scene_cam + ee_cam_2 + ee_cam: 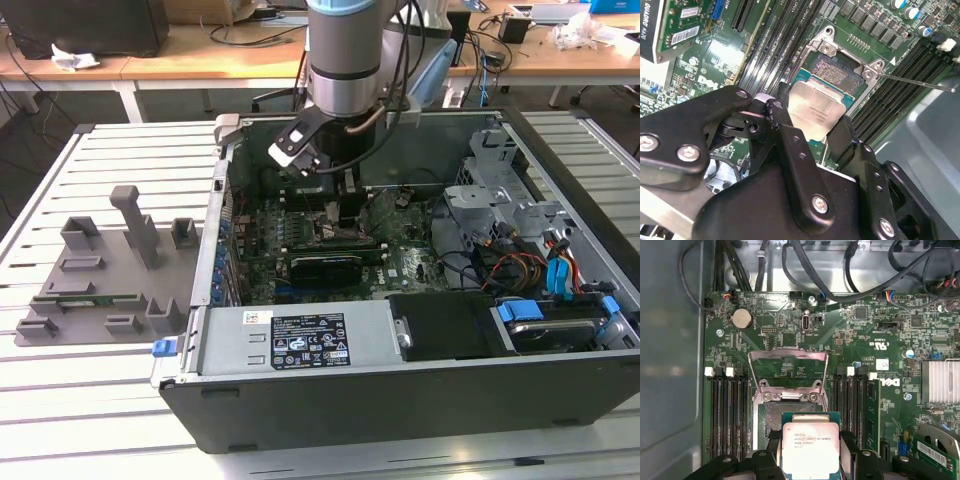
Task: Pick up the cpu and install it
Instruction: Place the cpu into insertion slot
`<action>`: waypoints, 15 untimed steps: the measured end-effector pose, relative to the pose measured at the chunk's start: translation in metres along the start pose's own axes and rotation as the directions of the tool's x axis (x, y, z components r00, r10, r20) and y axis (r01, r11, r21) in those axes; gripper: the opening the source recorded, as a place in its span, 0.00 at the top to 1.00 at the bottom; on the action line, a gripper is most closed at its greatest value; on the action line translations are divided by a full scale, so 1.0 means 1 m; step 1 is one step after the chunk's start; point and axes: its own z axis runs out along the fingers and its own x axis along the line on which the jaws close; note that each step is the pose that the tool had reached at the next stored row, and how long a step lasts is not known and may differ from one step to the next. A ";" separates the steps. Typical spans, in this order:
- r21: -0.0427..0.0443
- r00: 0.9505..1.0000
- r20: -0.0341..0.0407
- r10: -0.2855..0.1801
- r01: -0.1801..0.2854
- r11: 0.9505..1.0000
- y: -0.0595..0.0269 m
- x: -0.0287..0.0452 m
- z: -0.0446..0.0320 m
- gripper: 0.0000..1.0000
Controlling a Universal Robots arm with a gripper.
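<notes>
Grey slatted table [110, 400]; cpu [811, 450] in tool [812, 120]

The cpu [811, 447] has a dull silvery metal top (smooth); gripper [810, 440] seemingly matt black.

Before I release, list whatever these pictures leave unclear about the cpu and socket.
Exterior view: the gripper and arm hide the cpu and socket.
First wrist view: the cpu hides part of the socket beneath it.
Second wrist view: gripper fingers cover the cpu's near edge, so its height over the socket cannot be told.
</notes>
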 end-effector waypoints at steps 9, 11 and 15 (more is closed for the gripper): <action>0.000 1.000 0.001 -0.008 0.008 1.000 -0.0018 0.0044 0.0043 0.45; 0.000 1.000 0.002 -0.009 0.009 1.000 -0.0021 0.0062 0.0065 0.45; 0.000 1.000 0.007 -0.012 0.012 1.000 -0.0032 0.0123 0.0133 0.45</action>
